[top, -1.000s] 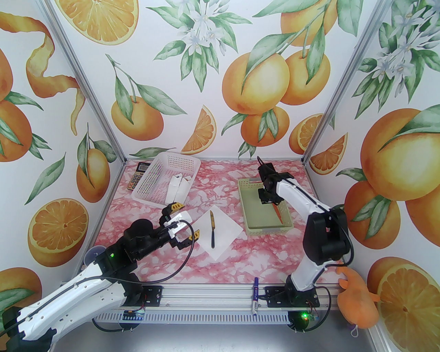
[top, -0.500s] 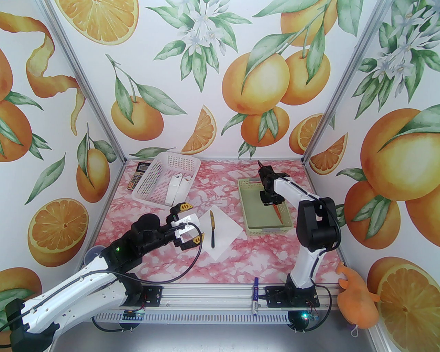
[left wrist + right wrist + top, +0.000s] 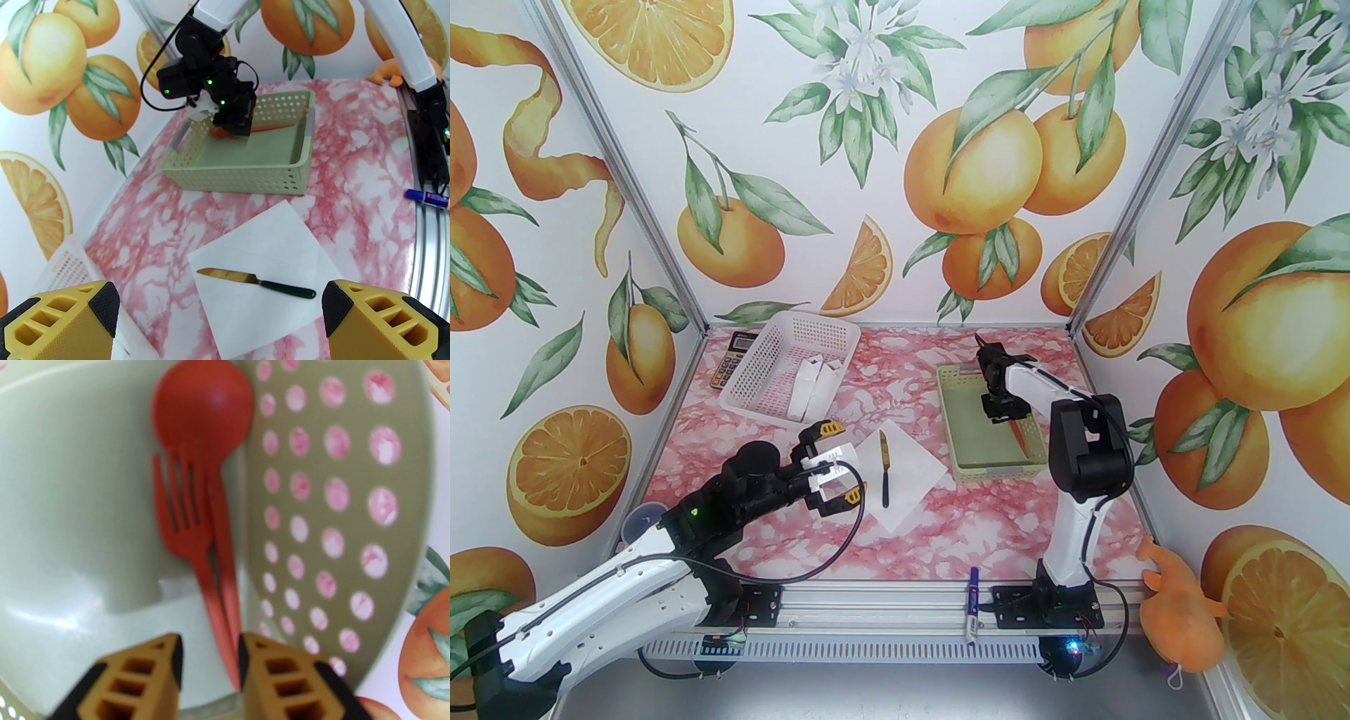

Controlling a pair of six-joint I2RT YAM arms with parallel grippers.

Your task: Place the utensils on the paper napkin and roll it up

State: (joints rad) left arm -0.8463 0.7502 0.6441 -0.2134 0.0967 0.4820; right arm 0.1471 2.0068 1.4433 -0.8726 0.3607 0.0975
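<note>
1. Basket (image 3: 998, 474), at napkin's (image 3: 914, 472) 2 o'clock, is corralling fork (image 3: 182, 528) and spoon (image 3: 202, 412) against its wall.
2. Napkin is lying flat and carrying knife (image 3: 885, 467), with room for the rest.
3. Left gripper (image 3: 841, 462) is hovering at napkin's 9 o'clock, jaws wide apart, probably waiting to roll.
4. Right gripper (image 3: 210, 644) is pointing down into basket, jaws narrowly apart, straddling both handles, not visibly clamped.

Knife (image 3: 885, 470) on napkin (image 3: 910, 472); fork (image 3: 181, 528), spoon (image 3: 202, 409) in tray (image 3: 1002, 472) right of napkin.
</note>
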